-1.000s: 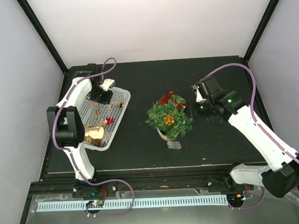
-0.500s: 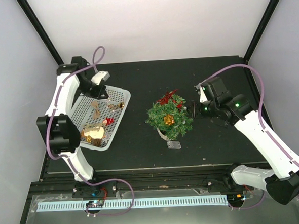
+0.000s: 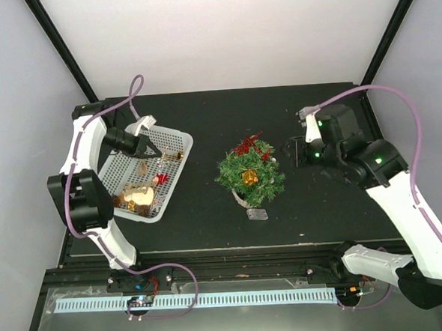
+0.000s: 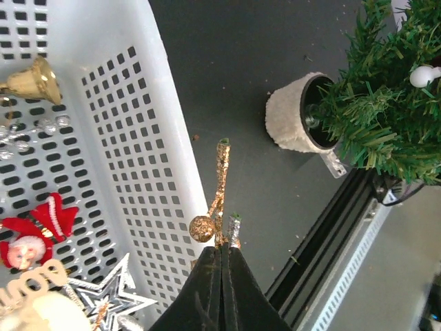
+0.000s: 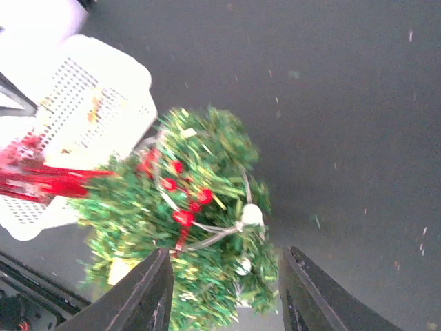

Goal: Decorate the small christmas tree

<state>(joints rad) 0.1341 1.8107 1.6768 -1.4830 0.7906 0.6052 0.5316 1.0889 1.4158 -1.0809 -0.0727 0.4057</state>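
I read the left gripper (image 4: 222, 249) as clamped on the stem of a gold glitter sprig (image 4: 220, 181) with a small gold ball. It hangs over the tree-facing rim of the white mesh basket (image 4: 160, 141). The right gripper (image 5: 224, 276) is spread wide and holds nothing, just right of the small christmas tree (image 3: 250, 171).

The tree sits on the black table (image 3: 209, 219). In the top view its long axis runs near to far. The whitish pot (image 3: 243, 200) is at the near end and a red bow (image 3: 248, 143) at the far end. I cannot tell whether it stands upright or leans.

Compared with 1.0 s ago, the left arm's elbow has swung away from the tree and its gripper now points toward the tree. The right arm has lifted. The tree and basket have not shifted.

The basket lies left of the tree, apart from it. It holds a gold bell (image 4: 31, 81), a red Santa figure (image 4: 31, 238) and a silver star (image 4: 110, 298). The tree carries a gold gift box (image 3: 249, 177).
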